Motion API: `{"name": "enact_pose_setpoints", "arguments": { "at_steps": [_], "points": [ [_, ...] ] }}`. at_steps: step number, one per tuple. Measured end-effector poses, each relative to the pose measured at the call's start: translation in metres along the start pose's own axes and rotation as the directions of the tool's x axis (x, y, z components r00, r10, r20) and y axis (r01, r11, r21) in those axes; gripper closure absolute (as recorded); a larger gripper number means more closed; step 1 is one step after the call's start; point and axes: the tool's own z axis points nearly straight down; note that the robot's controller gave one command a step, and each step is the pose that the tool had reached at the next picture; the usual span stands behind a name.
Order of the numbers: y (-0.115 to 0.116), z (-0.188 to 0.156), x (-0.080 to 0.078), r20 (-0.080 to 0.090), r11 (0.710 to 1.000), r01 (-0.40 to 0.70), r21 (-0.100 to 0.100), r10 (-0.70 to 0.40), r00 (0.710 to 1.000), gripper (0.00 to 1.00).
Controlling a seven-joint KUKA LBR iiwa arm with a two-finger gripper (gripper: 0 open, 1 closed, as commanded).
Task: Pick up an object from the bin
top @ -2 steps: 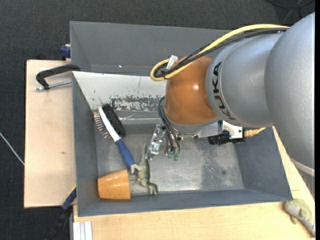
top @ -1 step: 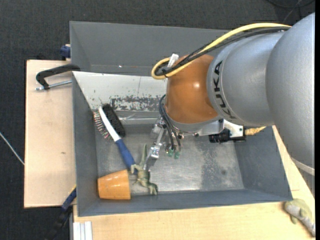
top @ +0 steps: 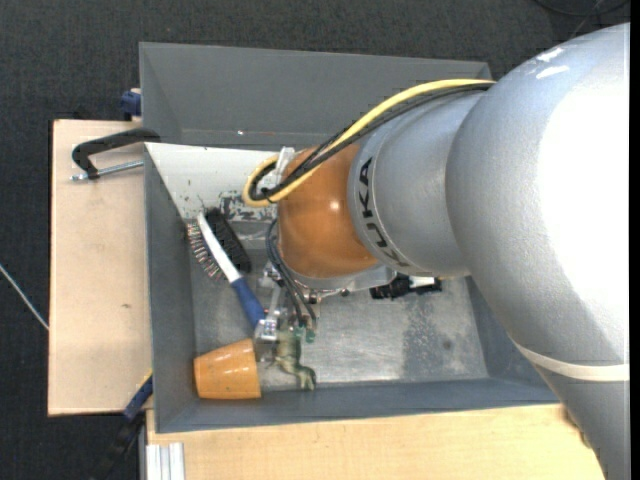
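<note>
the arm reaches in from the right and dips steeply into the grey metal bin, its orange cover hanging over the middle of the floor. the end effector sits low in the near-left part of the bin. whether it is released or clenched i cannot tell, since the wrist hides most of it from above.

the thing closest under it is a small greenish thing, lying against the near wall. it looks to be touching or just beside the tip of the end effector, and i judge it the likely target, though nothing is plainly grasped. just to its left an orange cup lies on its side, mouth toward the end effector. a brush with a white handle and blue end slants from the far left down toward the same spot, with a wire-bristled brush beside it.

the steep approach probably suits a pick this close to the wall, where a sideways reach would strike the rim.
</note>
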Motion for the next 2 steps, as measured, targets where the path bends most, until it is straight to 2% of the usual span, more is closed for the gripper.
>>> {"name": "enact_pose_setpoints", "arguments": {
  "at_steps": [1, 2],
  "points": [
    [0.004, 0.001, 0.002, -0.003, 1.000, 0.003, -0.003, -0.003, 1.000, 1.00],
    [-0.010, -0.186, -0.021, 0.001, 1.000, 0.023, -0.005, -0.023, 1.000, 1.00]
  ]
}}
